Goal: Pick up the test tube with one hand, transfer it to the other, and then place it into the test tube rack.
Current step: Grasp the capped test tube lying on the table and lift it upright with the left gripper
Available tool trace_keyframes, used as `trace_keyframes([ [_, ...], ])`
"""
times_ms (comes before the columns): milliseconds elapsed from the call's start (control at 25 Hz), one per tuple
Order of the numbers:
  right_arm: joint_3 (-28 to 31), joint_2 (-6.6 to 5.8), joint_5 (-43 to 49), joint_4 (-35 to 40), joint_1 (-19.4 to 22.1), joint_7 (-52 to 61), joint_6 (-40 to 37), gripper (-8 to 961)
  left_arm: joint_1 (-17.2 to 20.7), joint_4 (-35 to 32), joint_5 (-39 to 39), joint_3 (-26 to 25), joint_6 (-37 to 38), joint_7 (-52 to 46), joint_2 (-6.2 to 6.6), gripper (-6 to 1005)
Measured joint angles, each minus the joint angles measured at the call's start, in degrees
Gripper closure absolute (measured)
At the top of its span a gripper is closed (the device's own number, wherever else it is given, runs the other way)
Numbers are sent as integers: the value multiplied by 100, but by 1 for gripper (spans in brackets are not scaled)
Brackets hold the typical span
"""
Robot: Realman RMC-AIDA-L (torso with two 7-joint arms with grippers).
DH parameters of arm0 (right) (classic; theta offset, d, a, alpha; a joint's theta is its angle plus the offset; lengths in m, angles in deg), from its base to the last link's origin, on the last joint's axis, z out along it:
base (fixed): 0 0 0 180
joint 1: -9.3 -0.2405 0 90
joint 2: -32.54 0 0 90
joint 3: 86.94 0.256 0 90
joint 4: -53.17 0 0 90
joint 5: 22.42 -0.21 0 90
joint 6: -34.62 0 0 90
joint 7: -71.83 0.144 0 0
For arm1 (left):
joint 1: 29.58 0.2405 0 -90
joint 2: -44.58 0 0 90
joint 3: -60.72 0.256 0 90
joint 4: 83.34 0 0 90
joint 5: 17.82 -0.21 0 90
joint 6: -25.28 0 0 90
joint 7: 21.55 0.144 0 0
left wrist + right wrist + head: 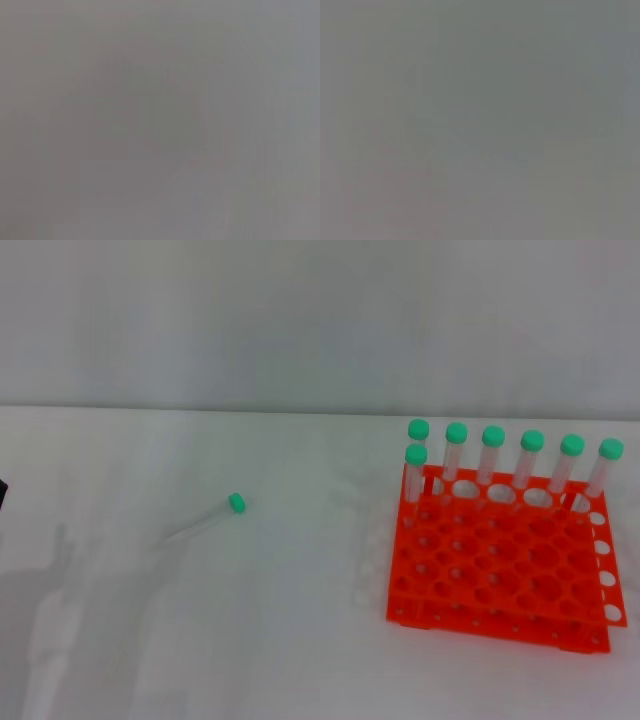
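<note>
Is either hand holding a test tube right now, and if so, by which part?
Nothing is held. The loose test tube lies flat on the table, left of the rack; neither hand is in view.
</note>
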State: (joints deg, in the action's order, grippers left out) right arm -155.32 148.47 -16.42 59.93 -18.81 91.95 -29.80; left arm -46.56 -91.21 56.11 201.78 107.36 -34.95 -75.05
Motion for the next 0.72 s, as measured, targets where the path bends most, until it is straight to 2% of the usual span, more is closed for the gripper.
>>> trace_keyframes([
  [200,2,-8,6,1,-11,-12,11,109,4,-8,9,-6,-18,-80,-7,170],
  [400,24,-16,-9,1,-21,-17,15,109,-39,-163,88,-18,-553,-470,-1,170],
  [720,56,-31,-23,1,-114,-433,174,110,-408,-113,88,20,-1098,-859,68,170],
])
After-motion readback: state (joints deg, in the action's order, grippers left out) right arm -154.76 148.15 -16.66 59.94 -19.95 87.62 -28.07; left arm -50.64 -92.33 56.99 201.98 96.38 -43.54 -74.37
